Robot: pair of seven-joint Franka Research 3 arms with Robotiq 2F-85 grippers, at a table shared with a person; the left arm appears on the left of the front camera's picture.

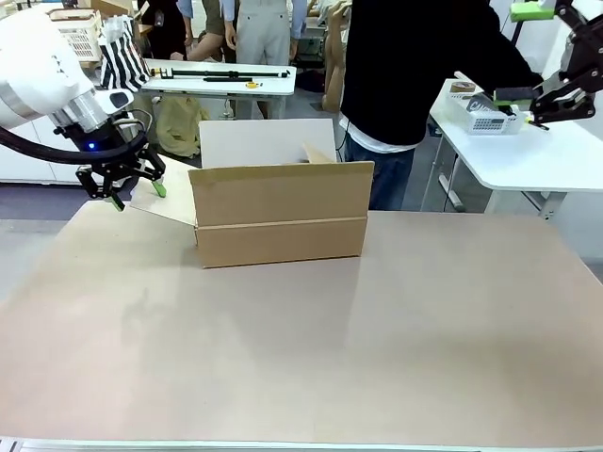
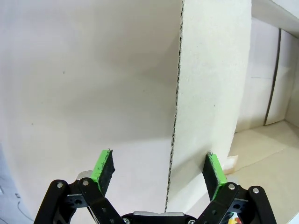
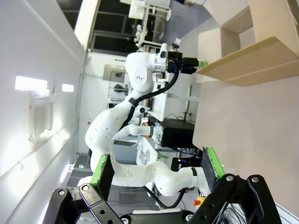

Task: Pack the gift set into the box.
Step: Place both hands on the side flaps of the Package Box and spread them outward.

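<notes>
Left gripper [image 1: 138,195] stands spread wide at the box's left flap [image 1: 170,202]. In its wrist view [image 2: 159,159] the flap's [image 2: 210,93] corrugated edge runs up between the two green pads, and neither pad presses on it. I read this as the gripper straddling the flap either to hold it splayed outward or to fold it, so the mouth stays clear for packing; it is not clamped on anything.

The box [image 1: 281,217] sits on the table [image 1: 301,358] near the far edge, a little left of that edge's middle, with its long side facing the robot. The back flap is raised and the left flap slopes down toward the table's far left corner.

A person in a dark top [image 1: 415,56] stands just past the far edge behind the box's right end. Their hands are hard to make out.

Right gripper [image 1: 528,108] hangs high beyond the table's right edge, over a white side table [image 1: 528,160]. Its wrist view [image 3: 158,159] shows the pads apart with nothing between them, presumably parked out of the way.

From the front the near wall hides the box's inside, and the left wrist view shows only part of it, with a bit of something red and yellow by the right-hand finger. I cannot make out any gift set. A small white basket [image 1: 480,118] on the side table has a roll of tape on it and a dark item inside.
</notes>
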